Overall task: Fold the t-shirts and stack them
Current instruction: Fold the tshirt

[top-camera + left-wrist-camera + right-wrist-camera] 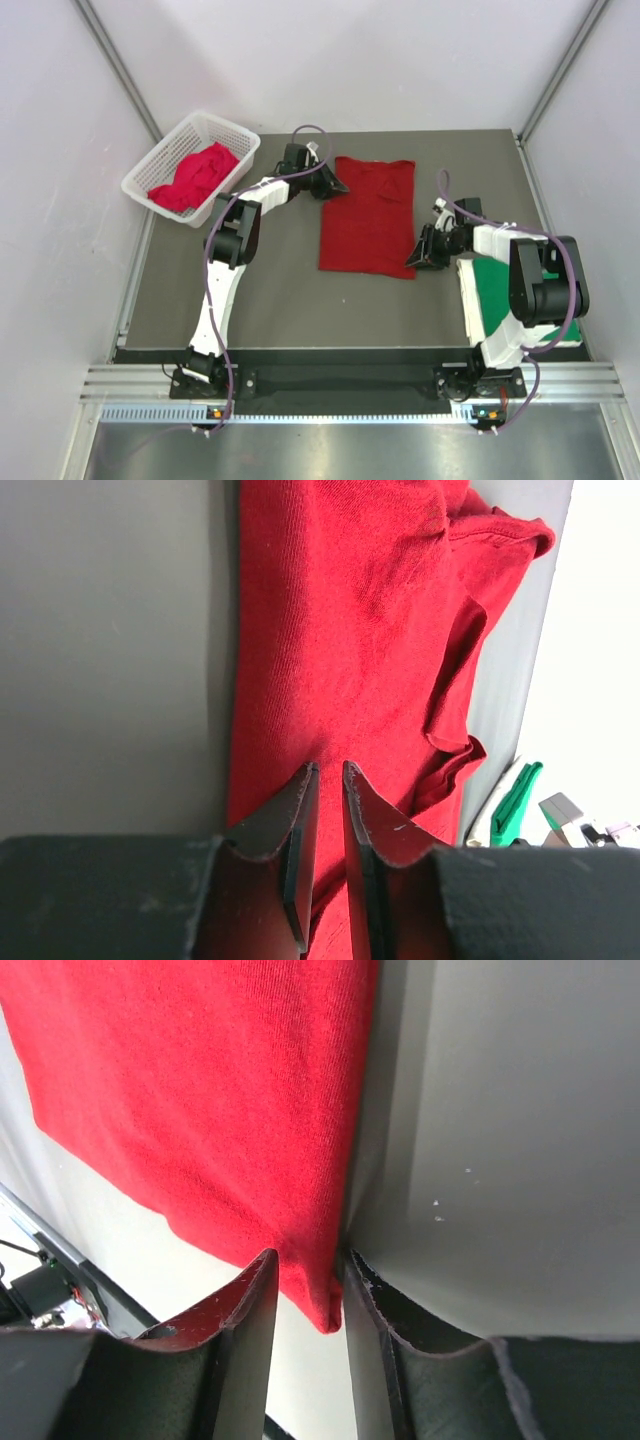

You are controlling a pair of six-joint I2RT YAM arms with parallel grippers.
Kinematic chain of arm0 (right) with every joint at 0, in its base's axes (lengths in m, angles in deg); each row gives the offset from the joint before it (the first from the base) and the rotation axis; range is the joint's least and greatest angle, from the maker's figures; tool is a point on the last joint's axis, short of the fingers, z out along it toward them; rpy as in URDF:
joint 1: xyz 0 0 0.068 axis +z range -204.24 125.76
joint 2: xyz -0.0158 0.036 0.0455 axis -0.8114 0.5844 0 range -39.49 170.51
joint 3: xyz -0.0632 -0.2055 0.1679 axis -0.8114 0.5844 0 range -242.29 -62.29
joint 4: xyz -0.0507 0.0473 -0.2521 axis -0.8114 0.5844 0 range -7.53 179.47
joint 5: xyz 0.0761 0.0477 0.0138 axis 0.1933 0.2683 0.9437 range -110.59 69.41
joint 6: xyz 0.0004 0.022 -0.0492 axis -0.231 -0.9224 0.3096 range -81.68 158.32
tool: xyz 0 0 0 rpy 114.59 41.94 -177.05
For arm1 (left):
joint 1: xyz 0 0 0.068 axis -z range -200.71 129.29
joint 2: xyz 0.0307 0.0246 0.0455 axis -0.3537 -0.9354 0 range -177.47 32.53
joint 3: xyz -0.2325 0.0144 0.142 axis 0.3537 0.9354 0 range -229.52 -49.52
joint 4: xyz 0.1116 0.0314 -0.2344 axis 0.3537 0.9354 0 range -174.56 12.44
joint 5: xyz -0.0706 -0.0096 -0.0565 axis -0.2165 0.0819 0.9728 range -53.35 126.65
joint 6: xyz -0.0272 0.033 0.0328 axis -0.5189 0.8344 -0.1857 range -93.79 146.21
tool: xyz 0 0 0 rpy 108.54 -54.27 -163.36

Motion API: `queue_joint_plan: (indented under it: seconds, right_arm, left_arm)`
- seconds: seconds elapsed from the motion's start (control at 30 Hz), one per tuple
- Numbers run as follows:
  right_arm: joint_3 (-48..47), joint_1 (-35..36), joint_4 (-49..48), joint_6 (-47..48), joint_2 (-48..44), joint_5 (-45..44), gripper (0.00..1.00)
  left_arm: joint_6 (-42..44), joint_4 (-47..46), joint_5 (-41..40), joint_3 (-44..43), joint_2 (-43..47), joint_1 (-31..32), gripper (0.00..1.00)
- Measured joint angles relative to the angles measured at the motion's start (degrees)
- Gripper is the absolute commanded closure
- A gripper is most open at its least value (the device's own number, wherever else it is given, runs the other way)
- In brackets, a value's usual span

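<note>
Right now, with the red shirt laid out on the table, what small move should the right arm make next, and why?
Probably close the right gripper on the red t-shirt at its near corner. Its jaws stand apart with that corner loose between them, and the shirt lies flat as a narrow folded strip, but the corner still seems to need holding to straighten it.

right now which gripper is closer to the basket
Left. The left gripper is right of the basket, at the shirt's far-left corner; the right gripper at its near-right corner.
</note>
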Motion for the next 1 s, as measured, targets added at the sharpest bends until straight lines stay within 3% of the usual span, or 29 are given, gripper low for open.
queue_joint_plan:
  seconds: [0.17, 0.3, 0.33, 1.0]
  right_arm:
    - [-0.39, -0.15, 0.20, -0.26, 0.09, -0.37, 0.70]
    - [-0.94, -0.66, 0.22, -0.28, 1.09, -1.05, 0.98]
    - [-1.07, -0.79, 0.24, -0.48, 1.44, -1.27, 1.00]
    - [4.90, -1.11, -5.25, -2.78, -2.91, -3.02, 1.00]
  left_arm:
    - [0.02, 0.17, -0.02, 0.17, 0.15, -0.02, 0.78]
    - [0.07, 0.17, -0.07, 0.57, 0.42, -0.07, 0.78]
    - [0.07, 0.24, -0.17, 0.76, 0.52, -0.07, 0.78]
    - [1.64, 5.88, -2.16, -1.05, 0.79, -0.07, 0.80]
